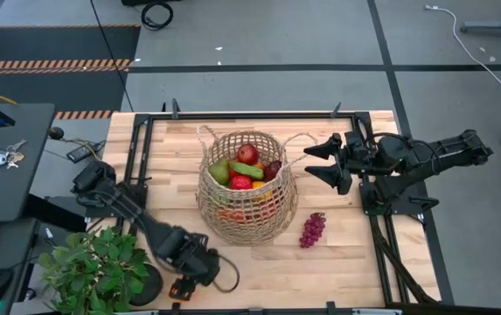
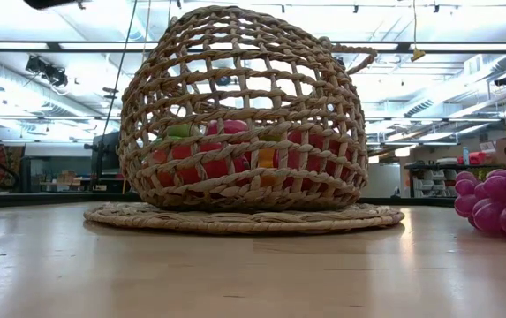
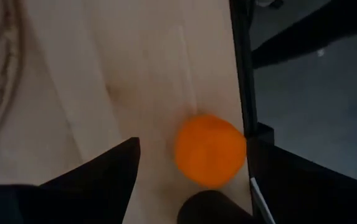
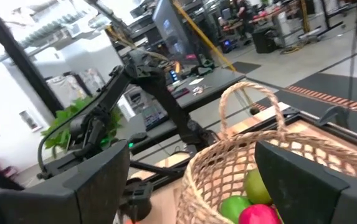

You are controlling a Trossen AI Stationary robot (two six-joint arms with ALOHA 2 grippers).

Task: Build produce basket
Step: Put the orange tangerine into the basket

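Note:
The wicker basket (image 1: pixel 247 185) stands mid-table on a flat woven mat (image 2: pixel 244 217). It holds produce: a red apple (image 1: pixel 247 154), a green pear (image 1: pixel 219 171) and others. Purple grapes (image 1: pixel 312 229) lie on the table to its right. An orange (image 3: pixel 209 149) lies on the wood by the table's near edge. My left gripper (image 1: pixel 184 282) points down over the orange, open, with a finger (image 3: pixel 106 174) on either side of it. My right gripper (image 1: pixel 309 163) hangs open and level beside the basket's right handle (image 1: pixel 295 140), holding nothing.
A potted green plant (image 1: pixel 97 267) stands at the near left corner, close to my left arm. A black frame rail (image 3: pixel 240 74) runs along the table edge next to the orange. A dark desk (image 1: pixel 5 166) with keys is off the left side.

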